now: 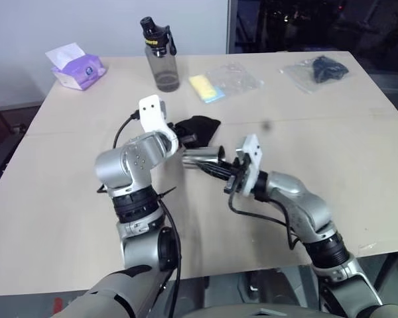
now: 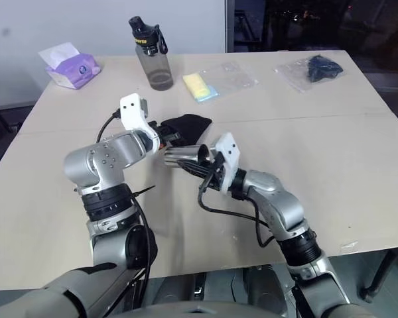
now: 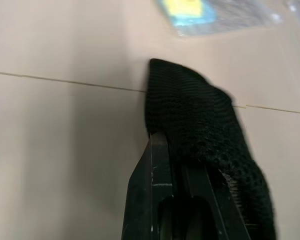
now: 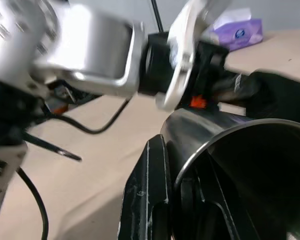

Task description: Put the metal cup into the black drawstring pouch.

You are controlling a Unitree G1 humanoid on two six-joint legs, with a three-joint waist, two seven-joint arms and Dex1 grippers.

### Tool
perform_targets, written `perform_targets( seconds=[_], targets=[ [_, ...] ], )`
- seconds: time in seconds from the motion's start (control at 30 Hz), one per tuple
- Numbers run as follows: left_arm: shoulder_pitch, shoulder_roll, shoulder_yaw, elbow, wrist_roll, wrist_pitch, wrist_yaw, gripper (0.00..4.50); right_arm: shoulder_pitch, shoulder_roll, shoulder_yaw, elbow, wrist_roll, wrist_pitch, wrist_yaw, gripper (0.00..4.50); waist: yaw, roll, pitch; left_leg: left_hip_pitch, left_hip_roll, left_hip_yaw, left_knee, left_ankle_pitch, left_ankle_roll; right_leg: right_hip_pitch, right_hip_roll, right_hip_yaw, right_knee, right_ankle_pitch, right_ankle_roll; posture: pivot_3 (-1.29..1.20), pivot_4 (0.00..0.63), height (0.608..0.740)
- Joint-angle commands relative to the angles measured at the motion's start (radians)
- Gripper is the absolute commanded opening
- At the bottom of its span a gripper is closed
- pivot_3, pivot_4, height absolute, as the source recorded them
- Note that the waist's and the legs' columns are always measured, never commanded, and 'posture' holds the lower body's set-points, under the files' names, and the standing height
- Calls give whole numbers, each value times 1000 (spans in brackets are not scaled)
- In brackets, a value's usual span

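At the centre of the frame, two robot arms meet above a pale wooden bench (image 1: 358,165). The right gripper (image 1: 215,169) holds the metal cup (image 1: 202,158) on its side, fingers pinching the rim, one outside the wall and one apparently inside, though the wrist view is too close to be sure. The cup's closed base points toward the left of the frame, and it hangs just beside the left gripper (image 1: 184,138).

The left gripper has its fingers pressed together on one end of the black drawstring pouch (image 1: 200,126), which lies just above centre in the head view, its far end resting on the bench. In the left wrist view the knitted black fabric (image 3: 200,120) drapes over and past the fingers (image 3: 155,190). Cup and pouch sit near each other; the cup is outside the pouch.

Toward the top of the frame stands a grey bottle with a black cap (image 1: 161,56). A purple tissue pack (image 1: 76,66) sits at the upper left, a clear bag with a yellow item (image 1: 219,83) lies at top centre, and a clear bag holding a dark bundle (image 1: 318,69) lies at the upper right.
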State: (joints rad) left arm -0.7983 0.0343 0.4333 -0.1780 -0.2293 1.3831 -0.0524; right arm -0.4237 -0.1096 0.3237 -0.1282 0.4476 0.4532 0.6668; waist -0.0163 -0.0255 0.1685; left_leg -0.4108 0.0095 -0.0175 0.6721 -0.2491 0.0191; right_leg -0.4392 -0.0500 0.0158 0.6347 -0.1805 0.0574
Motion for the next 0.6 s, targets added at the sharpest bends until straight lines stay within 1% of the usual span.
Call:
perform_targets(
  seconds=[0.03,0.17,0.23,0.3,0.43,0.6],
  targets=[
    [-20,-5,14,-61,-28,47,10,0,-26,47,7,41,-48,-53,-26,27,0,0,0,0,0,0,0,0,0,0,0,0,0,0,0,0,150,740],
    [23,3,-18,-116,-68,70,-31,0,-60,96,-24,143,-134,-127,-113,27,-1,0,0,0,0,0,-1,1,-1,0,0,1,0,0,0,0,150,740],
    [33,-1,-10,-134,-82,81,-34,0,-66,108,-46,168,-153,-155,-143,27,1,0,0,0,0,0,-2,1,-3,0,0,0,-1,0,0,0,150,740],
    [61,25,-35,-155,-118,89,-81,0,-71,116,-67,177,-159,-179,-155,27,1,0,0,0,0,0,-2,3,-6,0,-1,0,-1,0,0,0,150,740],
    [100,51,-62,-184,-186,115,-152,0,-67,130,-91,160,-144,-192,-153,27,-1,0,0,0,0,0,-2,3,-6,0,-1,0,-1,0,0,0,150,740],
    [117,53,-46,-196,-224,129,-177,0,-56,158,-146,85,-70,-146,-149,27,-1,0,0,0,0,-1,-2,1,-3,0,-1,0,-1,0,0,0,150,740]
  ],
)
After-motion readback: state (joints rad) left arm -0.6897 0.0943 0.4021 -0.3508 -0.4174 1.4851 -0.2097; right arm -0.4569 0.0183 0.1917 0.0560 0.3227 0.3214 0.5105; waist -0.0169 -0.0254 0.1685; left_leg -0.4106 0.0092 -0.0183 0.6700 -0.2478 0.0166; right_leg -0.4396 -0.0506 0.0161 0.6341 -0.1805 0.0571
